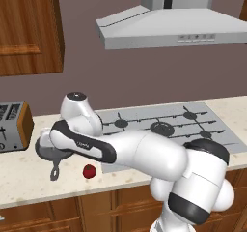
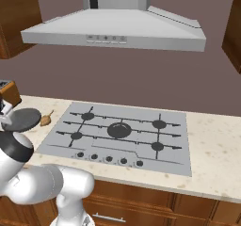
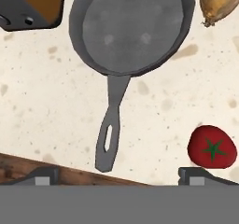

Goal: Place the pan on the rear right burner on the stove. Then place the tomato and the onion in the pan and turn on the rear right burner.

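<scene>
Claw (image 3: 119, 175) spread wide — empty, above the pan (image 3: 128, 29) handle.

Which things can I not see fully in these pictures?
- Dark grey round cast-iron pan: left base view, white arm covers most of it.
- Tan onion bulb: hand view, cut off by the top and right edges.
- Small dark stove knobs: right base view, too small to read settings.

The arm covers most of the pan (image 1: 47, 152) in the left base view, leaving its handle and a sliver of rim. From the hand, the onion (image 3: 219, 3) and toaster (image 3: 32, 6) are cut off by the frame edge.
</scene>
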Motion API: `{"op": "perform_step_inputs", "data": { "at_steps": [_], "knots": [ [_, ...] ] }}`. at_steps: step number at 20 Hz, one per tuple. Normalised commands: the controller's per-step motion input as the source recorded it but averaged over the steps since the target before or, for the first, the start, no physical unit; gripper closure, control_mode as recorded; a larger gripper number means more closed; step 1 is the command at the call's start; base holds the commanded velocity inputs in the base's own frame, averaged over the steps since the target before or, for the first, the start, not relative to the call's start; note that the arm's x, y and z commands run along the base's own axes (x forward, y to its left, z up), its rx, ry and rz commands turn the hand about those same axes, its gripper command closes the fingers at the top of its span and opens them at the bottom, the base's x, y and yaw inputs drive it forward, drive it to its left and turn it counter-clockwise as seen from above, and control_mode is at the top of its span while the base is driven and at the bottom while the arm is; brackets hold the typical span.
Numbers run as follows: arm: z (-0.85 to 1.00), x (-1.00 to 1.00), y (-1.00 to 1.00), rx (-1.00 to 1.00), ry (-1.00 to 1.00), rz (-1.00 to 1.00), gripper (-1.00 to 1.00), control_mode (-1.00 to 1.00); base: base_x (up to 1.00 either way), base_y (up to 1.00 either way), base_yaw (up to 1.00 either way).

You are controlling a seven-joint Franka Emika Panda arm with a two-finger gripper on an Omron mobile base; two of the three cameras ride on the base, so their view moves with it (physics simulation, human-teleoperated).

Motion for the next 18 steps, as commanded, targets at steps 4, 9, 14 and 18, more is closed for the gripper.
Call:
{"op": "perform_step_inputs", "data": {
  "at_steps": [4, 9, 14, 18],
  "knots": [
    [-0.32, 0.01, 0.00, 0.00, 0.00, 0.00, -1.00, -1.00, 0.00, 0.00, 0.00],
    [-0.30, 0.00, 0.00, 0.00, 0.00, 0.00, -1.00, -1.00, 0.00, 0.00, 0.00],
    [-0.23, 0.00, 0.02, 0.00, 0.00, 0.00, -1.00, -1.00, 0.00, 0.00, 0.00],
    [-0.16, 0.00, 0.06, 0.00, 0.00, 0.00, -1.00, -1.00, 0.00, 0.00, 0.00]
  ]
}}
